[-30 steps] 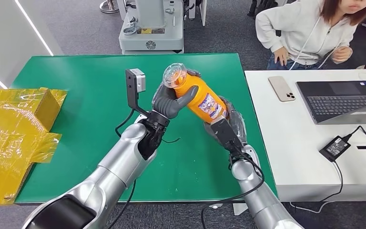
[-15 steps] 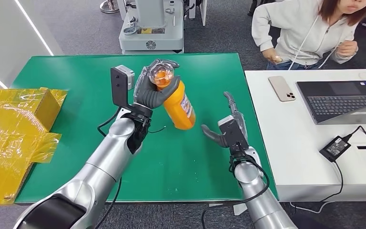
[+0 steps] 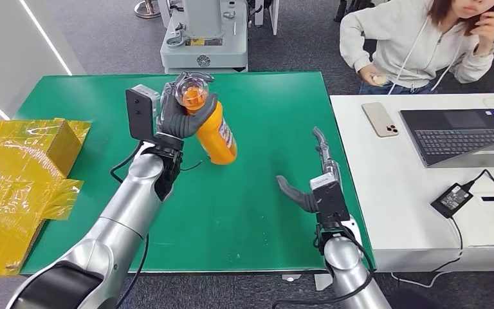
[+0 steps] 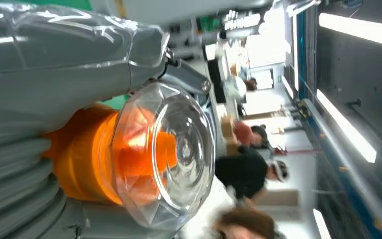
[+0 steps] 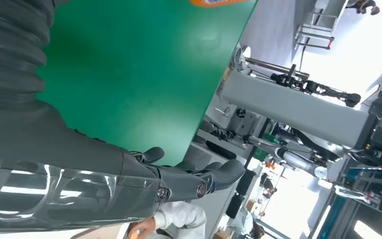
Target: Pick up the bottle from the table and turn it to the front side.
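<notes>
Orange and clear-capped, the bottle hangs tilted above the green surface, gripped near its neck by the left hand. The right hand holds nothing, fingers spread, well apart over the surface. The lift looks done; turning is in hand, and next calls for rotating the label forward.

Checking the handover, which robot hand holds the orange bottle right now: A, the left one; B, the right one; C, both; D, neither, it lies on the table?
A: the left robot hand grips the orange bottle near its clear cap, while the right robot hand is open and apart from it.
</notes>
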You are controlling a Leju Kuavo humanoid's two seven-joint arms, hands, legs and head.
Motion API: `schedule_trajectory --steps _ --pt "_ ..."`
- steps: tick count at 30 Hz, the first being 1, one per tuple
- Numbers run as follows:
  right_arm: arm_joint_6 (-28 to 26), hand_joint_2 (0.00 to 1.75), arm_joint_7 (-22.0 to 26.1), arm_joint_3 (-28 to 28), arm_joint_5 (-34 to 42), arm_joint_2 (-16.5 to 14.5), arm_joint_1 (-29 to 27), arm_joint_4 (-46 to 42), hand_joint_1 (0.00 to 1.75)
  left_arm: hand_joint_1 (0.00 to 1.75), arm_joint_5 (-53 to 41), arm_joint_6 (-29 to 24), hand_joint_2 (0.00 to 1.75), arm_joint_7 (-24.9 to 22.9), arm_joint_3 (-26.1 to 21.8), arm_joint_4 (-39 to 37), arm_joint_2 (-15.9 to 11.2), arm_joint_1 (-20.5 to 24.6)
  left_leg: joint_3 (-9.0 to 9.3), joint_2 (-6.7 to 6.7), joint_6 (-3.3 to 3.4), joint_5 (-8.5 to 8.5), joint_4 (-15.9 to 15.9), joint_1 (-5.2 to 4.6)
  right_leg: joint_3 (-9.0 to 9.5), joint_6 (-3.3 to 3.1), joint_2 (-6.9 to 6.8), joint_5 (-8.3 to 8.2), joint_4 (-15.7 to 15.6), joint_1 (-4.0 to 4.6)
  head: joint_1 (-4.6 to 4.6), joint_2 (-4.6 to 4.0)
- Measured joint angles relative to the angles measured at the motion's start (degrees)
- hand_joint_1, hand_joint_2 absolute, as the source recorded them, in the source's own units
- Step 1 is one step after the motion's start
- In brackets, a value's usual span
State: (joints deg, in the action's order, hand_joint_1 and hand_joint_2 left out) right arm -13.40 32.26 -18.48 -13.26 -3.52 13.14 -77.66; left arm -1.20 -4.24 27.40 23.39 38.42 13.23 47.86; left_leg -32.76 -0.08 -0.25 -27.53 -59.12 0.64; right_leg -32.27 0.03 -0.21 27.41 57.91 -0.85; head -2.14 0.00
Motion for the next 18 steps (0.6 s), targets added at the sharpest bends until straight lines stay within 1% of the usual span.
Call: schedule_trajectory --steps 5,9,11,18 --pt "-0.78 1.75 0.06 -0.25 -0.03 0.80 -2.81 -3.03 0.00 1.75 -15.78 -15.28 1.75 -1.61 0.11 0.27 -1.43 0.73 0.00 0.00 0.00 0.00 0.00 0.01 -0.01 0.00 0.01 0.00 0.01 0.01 -0.01 0.00" --pt "-1.20 1.75 0.06 -0.58 -0.02 1.13 -4.18 -5.06 0.00 1.75 -26.70 -23.40 1.75 -4.29 0.30 0.25 -3.05 1.63 0.00 0.02 0.00 0.00 0.01 0.01 -0.03 -0.01 0.03 0.00 0.03 0.01 -0.02 0.00" --pt "-1.68 1.75 0.04 -0.63 -0.01 1.28 -4.97 -6.07 0.00 1.75 -32.08 -25.74 1.75 -5.51 0.30 0.25 -3.80 1.88 0.00 0.02 0.00 0.00 0.01 0.01 -0.04 -0.01 0.03 0.01 0.04 0.01 -0.02 0.00" --pt "-3.48 1.75 0.39 -0.63 0.23 1.95 -8.44 -8.67 0.00 1.75 -48.27 -29.32 1.75 -10.34 0.40 0.21 -5.37 2.25 -0.01 0.03 0.00 0.00 -0.01 0.00 -0.04 -0.01 0.04 0.01 0.03 0.00 -0.01 0.00"
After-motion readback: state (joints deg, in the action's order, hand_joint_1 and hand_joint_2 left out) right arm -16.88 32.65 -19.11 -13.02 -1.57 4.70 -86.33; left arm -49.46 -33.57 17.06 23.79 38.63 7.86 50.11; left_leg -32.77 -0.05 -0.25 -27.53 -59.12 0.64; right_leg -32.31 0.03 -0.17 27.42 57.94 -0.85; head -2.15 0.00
